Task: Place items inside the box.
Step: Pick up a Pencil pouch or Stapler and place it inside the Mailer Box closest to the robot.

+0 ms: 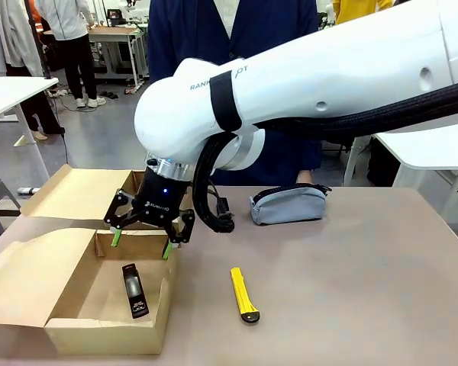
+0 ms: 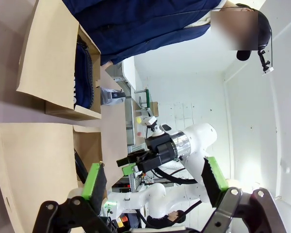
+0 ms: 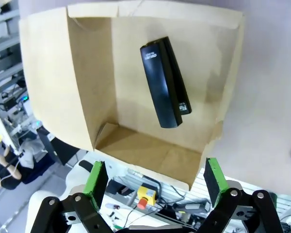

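A black stapler [image 1: 135,290] [image 3: 165,82] lies flat on the floor of the open cardboard box [image 1: 107,328] [image 3: 82,92] at the front left. My right gripper [image 1: 141,242] [image 3: 155,182] hangs open just above that box, green pads apart, holding nothing. A yellow utility knife [image 1: 243,294] lies on the table right of the box. Farther back, in front of the person, rests a grey-blue zip pouch [image 1: 288,204]. My left gripper [image 2: 153,179] is open and empty. In its view a navy pouch [image 2: 83,73] sits inside a second cardboard box [image 2: 43,53].
The second box's flap [image 1: 80,191] spreads out behind the first box, at the table's left. A person in a navy jacket [image 1: 214,30] stands at the far side. My right arm [image 1: 328,76] spans the middle of the table.
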Motion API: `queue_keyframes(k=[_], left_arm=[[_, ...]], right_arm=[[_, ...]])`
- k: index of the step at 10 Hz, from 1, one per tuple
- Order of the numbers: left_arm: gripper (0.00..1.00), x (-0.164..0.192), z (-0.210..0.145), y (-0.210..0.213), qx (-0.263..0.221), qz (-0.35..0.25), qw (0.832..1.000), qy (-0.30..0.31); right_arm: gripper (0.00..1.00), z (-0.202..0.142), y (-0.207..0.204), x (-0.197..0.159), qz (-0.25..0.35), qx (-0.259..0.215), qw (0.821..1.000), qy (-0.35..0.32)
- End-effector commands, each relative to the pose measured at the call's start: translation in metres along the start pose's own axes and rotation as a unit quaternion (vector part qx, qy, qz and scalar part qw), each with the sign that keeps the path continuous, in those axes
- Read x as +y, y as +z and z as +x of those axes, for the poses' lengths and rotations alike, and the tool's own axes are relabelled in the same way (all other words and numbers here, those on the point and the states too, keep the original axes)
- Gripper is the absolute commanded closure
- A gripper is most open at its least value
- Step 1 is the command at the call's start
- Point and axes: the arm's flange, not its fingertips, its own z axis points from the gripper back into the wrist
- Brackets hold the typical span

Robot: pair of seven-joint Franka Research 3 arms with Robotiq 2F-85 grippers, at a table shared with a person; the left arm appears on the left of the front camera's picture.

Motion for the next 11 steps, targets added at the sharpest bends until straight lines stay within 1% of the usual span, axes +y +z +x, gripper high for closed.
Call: queue_keyframes(k=[1, 2, 3, 4, 5, 6, 7, 8, 9, 10, 11], left_arm=[[0.00, -0.001, -0.001, 0.000, 0.004, -0.004, 1.000, -0.010], [0.00, -0.001, -0.001, 0.000, 0.004, -0.004, 1.000, -0.010], [0.00, -0.001, -0.001, 0.000, 0.004, -0.004, 1.000, -0.010], [0.00, -0.001, -0.001, 0.000, 0.004, -0.004, 1.000, -0.010], [0.00, -0.001, -0.001, 0.000, 0.004, -0.004, 1.000, -0.010], [0.00, -0.001, -0.001, 0.000, 0.004, -0.004, 1.000, -0.010], [0.00, -0.001, -0.001, 0.000, 0.004, -0.004, 1.000, -0.010], [0.00, -0.001, -0.001, 0.000, 0.004, -0.004, 1.000, -0.010], [0.00, -0.001, -0.001, 0.000, 0.004, -0.004, 1.000, -0.010], [0.00, -0.001, -0.001, 0.000, 0.004, -0.004, 1.000, -0.010], [0.00, -0.001, -0.001, 0.000, 0.004, -0.004, 1.000, -0.010]], right_arm=[[0.00, -0.021, 0.035, -0.043, 0.022, 0.008, 1.000, 0.013], [0.00, -0.031, 0.063, -0.074, 0.014, 0.029, 0.999, 0.026], [0.00, -0.042, 0.096, -0.113, 0.019, 0.057, 0.998, 0.028], [0.00, -0.052, 0.130, -0.156, 0.034, 0.048, 0.998, 0.015], [0.00, -0.066, 0.164, -0.206, 0.101, 0.027, 0.994, 0.003], [0.00, -0.078, 0.187, -0.249, 0.157, -0.005, 0.986, -0.051], [0.00, -0.095, 0.201, -0.291, 0.212, -0.047, 0.972, -0.087], [0.00, -0.116, 0.211, -0.335, 0.267, -0.079, 0.955, -0.103], [0.00, -0.144, 0.215, -0.383, 0.326, -0.113, 0.932, -0.111], [0.00, -0.170, 0.210, -0.420, 0.357, -0.131, 0.919, -0.107], [0.00, -0.198, 0.198, -0.449, 0.383, -0.139, 0.913, -0.014]])
